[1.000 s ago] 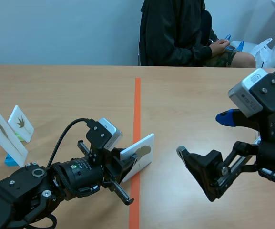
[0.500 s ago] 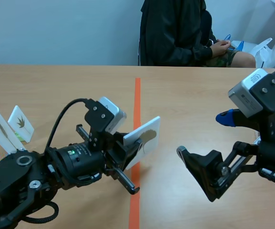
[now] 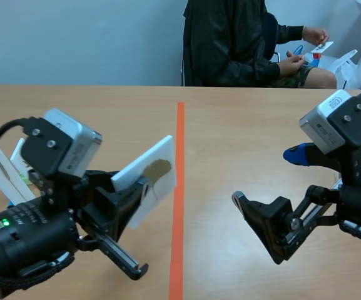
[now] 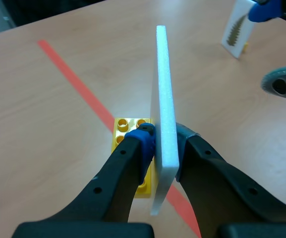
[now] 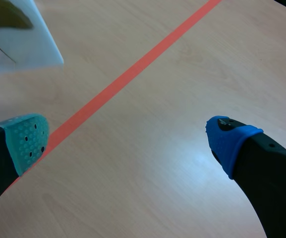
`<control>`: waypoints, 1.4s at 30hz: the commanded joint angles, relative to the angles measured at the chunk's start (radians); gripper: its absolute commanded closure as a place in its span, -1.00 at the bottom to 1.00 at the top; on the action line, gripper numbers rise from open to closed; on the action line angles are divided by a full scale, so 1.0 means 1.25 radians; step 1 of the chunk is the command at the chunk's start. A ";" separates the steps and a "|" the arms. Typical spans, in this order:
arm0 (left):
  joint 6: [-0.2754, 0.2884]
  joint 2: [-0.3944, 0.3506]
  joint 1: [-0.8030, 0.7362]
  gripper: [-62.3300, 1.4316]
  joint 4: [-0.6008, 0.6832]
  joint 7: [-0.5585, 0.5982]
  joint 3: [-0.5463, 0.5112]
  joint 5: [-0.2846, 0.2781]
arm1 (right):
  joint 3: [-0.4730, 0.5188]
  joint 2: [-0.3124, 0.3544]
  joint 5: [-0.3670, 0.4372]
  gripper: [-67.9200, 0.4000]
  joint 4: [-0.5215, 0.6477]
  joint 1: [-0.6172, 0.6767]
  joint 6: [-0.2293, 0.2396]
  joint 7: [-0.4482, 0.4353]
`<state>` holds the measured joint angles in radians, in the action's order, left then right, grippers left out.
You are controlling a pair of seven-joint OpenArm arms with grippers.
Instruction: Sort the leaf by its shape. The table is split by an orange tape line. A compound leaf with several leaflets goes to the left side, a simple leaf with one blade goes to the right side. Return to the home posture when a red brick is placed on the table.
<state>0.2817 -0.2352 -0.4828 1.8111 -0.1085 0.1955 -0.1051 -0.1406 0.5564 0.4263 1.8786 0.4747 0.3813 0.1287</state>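
Left gripper (image 3: 137,192) is clamping a white leaf card (image 3: 147,170) by its lower end, one finger pressing each flat face. The card is hanging in the air above the table (image 3: 243,137), just left of the orange tape line (image 3: 180,156), touching nothing else.

Card attitude, scene view: it is tilting, with its long axis running from low near the gripper up toward the tape line. The printed face, showing one brown single-blade leaf, is facing the line and the right arm.

Left wrist view: the card (image 4: 163,89) is showing edge-on between the fingers of the left gripper (image 4: 163,141), its long edge pointing up and away from them. A yellow studded brick (image 4: 128,124) is lying on the table under the fingers, against the tape line (image 4: 73,74). Another card bearing a feathery leaf (image 4: 237,30) is standing well ahead.

The left arm is coming in low, its wrist camera on top and its gripper aiming toward the line.

Right gripper (image 3: 274,187) is hovering low over the right half with its fingers wide apart and gripping nothing; right wrist view (image 5: 128,144) is showing bare table between the pads, with the card corner (image 5: 19,39) beyond the line (image 5: 133,74).

Two more white cards (image 3: 2,172) are standing at the far left, partly hidden by the arm. A person (image 3: 230,44) is sitting across the table
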 commanded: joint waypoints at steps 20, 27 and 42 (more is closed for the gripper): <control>-0.050 0.044 -0.071 0.84 -0.005 -0.019 -0.274 -0.064 | 0.002 0.000 -0.019 -1.00 0.002 -0.010 0.000 -0.009; -0.050 0.044 -0.070 0.84 -0.080 0.000 -0.308 -0.078 | 0.002 0.000 -0.019 -1.00 0.002 -0.010 0.000 -0.009; -0.051 0.044 -0.056 0.84 -0.289 0.130 -0.367 -0.159 | 0.002 0.000 -0.019 -1.00 0.002 -0.010 0.000 -0.009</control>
<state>0.2169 -0.1829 -0.5671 1.4311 0.0376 -0.2527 -0.2913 -0.1406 0.5560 0.3958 1.8786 0.4747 0.3813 0.1287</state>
